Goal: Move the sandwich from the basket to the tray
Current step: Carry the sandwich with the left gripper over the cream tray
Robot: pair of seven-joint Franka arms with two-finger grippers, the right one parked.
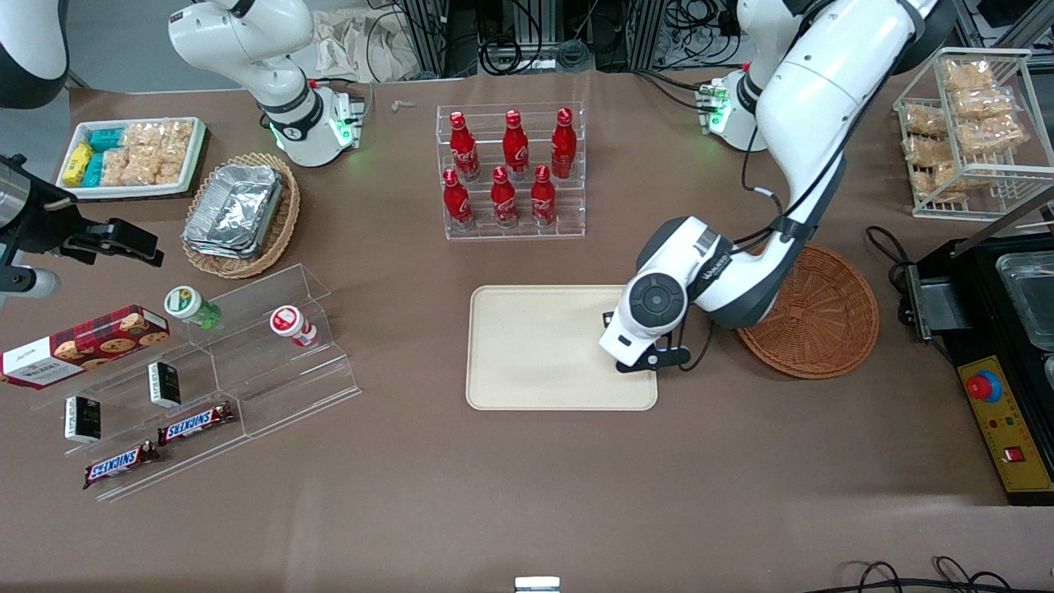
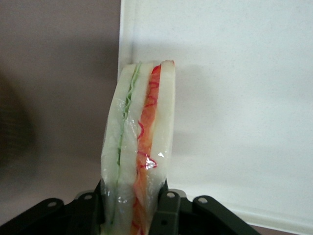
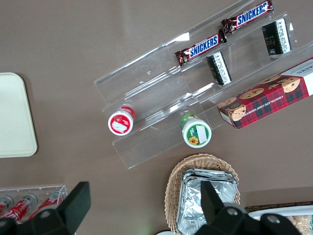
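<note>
Overhead front view; two wrist close-ups

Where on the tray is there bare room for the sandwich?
The tray is bare from the gripper, shut on the sandwich at its basket-side edge, toward the parked arm's end. Nothing crowds it.

left arm bent low, wrist angled down, hand [image 1: 613, 333] w/ fingers [image 2: 165, 210] clamped on the sandwich [image 2: 139, 147].
</note>
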